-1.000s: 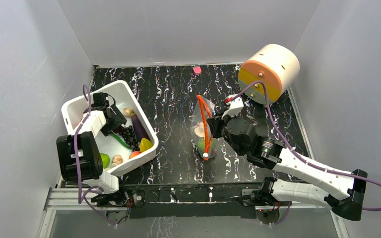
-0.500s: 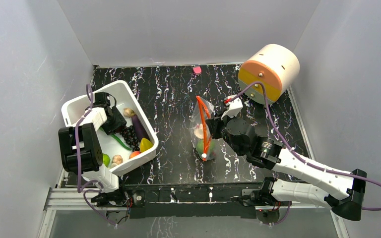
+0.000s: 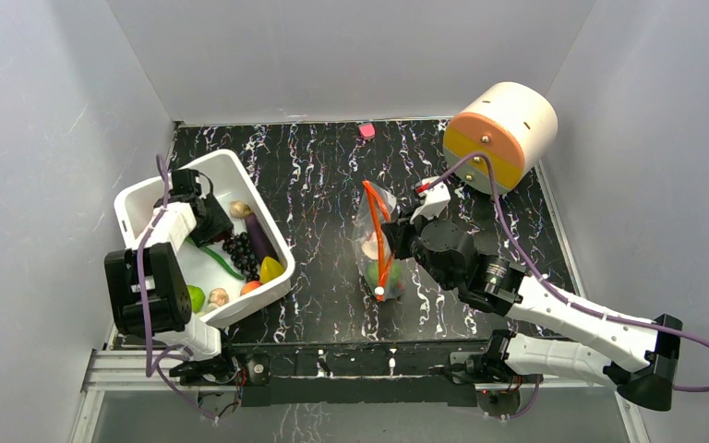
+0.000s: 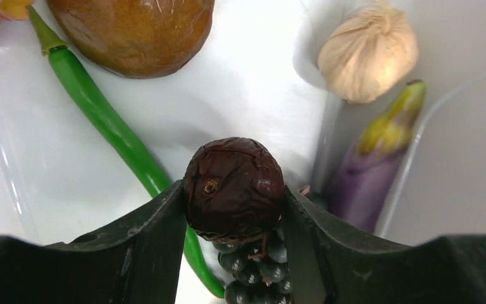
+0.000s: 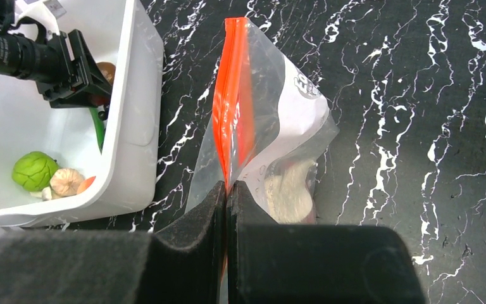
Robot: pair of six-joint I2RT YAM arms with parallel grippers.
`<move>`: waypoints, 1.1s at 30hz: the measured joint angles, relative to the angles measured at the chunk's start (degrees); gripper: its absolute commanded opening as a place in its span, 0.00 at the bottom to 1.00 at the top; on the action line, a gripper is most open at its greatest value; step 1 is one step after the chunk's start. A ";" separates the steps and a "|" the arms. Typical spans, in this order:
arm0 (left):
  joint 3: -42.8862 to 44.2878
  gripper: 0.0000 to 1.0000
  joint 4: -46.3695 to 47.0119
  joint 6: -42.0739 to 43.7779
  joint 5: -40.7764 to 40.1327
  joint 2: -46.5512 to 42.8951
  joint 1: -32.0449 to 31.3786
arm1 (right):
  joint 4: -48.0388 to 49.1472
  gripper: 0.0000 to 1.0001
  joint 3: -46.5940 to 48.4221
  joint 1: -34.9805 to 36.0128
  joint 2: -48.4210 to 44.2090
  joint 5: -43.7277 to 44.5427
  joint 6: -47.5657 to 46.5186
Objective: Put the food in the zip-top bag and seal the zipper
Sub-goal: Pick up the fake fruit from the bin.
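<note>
My left gripper [image 4: 234, 197] is down in the white tub [image 3: 138, 196], its jaws pressed against both sides of a dark brown wrinkled round fruit [image 4: 234, 183]. Black grapes [image 4: 256, 269] lie just under it. A green chili [image 4: 111, 130], a purple eggplant [image 4: 370, 180] and a garlic bulb [image 4: 368, 54] lie around. My right gripper [image 5: 228, 190] is shut on the orange-red zipper [image 5: 233, 107] of the clear zip-top bag [image 5: 294, 120], holding it upright on the table. A pale piece of food [image 5: 291, 193] and a green fruit [image 3: 376, 273] sit inside the bag.
More food lies in the tub's near end, among it a green round fruit [image 5: 33, 171]. An orange-and-cream cylinder [image 3: 503, 129] stands at the back right, and a small pink thing [image 3: 366, 130] lies at the back wall. White walls enclose the black marbled table.
My left gripper's jaws have come together onto the dark brown fruit, and its arm has shifted a little over the tub. The right gripper and the bag have barely moved.
</note>
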 measured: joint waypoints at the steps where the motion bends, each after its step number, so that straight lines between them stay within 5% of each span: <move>1: 0.00 0.36 -0.44 0.11 0.13 -1.03 -0.02 | 0.00 0.00 0.00 0.00 0.07 -0.31 0.02; 21: 1.53 0.28 -7.52 2.27 10.23 -21.66 -0.24 | 0.20 0.00 0.37 0.00 4.90 -4.57 2.64; 33: 5.88 0.26 -7.91 1.64 22.93 -29.38 -6.88 | 0.55 0.00 2.08 0.00 7.98 -7.26 5.68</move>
